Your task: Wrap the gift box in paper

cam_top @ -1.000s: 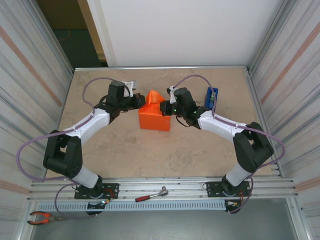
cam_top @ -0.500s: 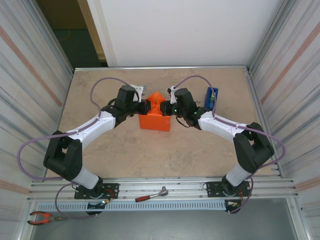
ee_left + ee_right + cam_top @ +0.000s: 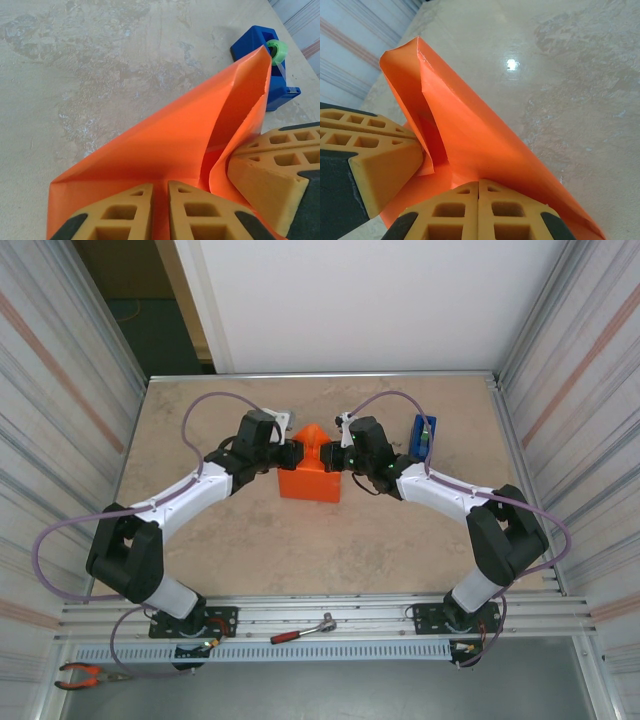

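The paper (image 3: 311, 478) sat as a squarish orange parcel on the far middle of the table (image 3: 250, 540), its near edge running left to right. A triangular flap stood along its far side, tip pointing up. The left gripper (image 3: 293, 453) met the flap's left end with its fingers (image 3: 200, 212) a thin slit apart, grip impossible to tell, while the right gripper (image 3: 327, 454) was closed, fingertips together against the flap's right end.
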Action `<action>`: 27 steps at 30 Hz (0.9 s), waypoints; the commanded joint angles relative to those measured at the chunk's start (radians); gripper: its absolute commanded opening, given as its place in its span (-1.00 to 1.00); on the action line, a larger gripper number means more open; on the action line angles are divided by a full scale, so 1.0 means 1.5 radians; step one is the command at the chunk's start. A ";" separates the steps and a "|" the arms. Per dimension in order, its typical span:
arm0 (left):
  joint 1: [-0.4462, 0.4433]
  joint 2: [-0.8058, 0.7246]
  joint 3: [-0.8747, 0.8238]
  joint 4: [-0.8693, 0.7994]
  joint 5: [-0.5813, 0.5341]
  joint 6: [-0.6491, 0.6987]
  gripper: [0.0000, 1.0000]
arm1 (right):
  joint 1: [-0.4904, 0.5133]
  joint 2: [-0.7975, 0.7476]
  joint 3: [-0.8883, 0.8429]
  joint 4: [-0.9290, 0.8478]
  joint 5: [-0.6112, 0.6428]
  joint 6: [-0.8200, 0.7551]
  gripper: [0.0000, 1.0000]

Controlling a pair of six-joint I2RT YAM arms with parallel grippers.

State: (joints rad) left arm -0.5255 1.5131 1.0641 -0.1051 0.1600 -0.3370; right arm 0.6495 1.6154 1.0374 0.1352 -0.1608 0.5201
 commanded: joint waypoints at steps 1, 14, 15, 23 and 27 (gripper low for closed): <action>-0.013 -0.001 0.005 0.000 -0.013 0.002 -0.69 | 0.010 0.038 -0.042 -0.127 -0.044 0.025 -1.00; -0.062 0.025 -0.006 -0.060 -0.108 0.071 -0.72 | 0.010 0.021 -0.055 -0.122 -0.047 0.032 -1.00; -0.062 0.024 0.003 -0.066 -0.108 0.075 -0.73 | 0.011 0.022 -0.054 -0.123 -0.048 0.033 -1.00; -0.030 -0.078 0.043 -0.073 -0.031 0.011 -0.65 | 0.009 0.027 -0.048 -0.131 -0.044 0.030 -1.00; 0.026 -0.112 0.003 -0.033 0.035 -0.054 -0.70 | 0.007 0.030 -0.048 -0.134 -0.043 0.029 -1.00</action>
State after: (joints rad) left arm -0.5323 1.4014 1.0950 -0.1902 0.1284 -0.3370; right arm 0.6468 1.6020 1.0180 0.1528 -0.1799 0.5411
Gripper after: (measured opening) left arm 0.153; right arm 0.063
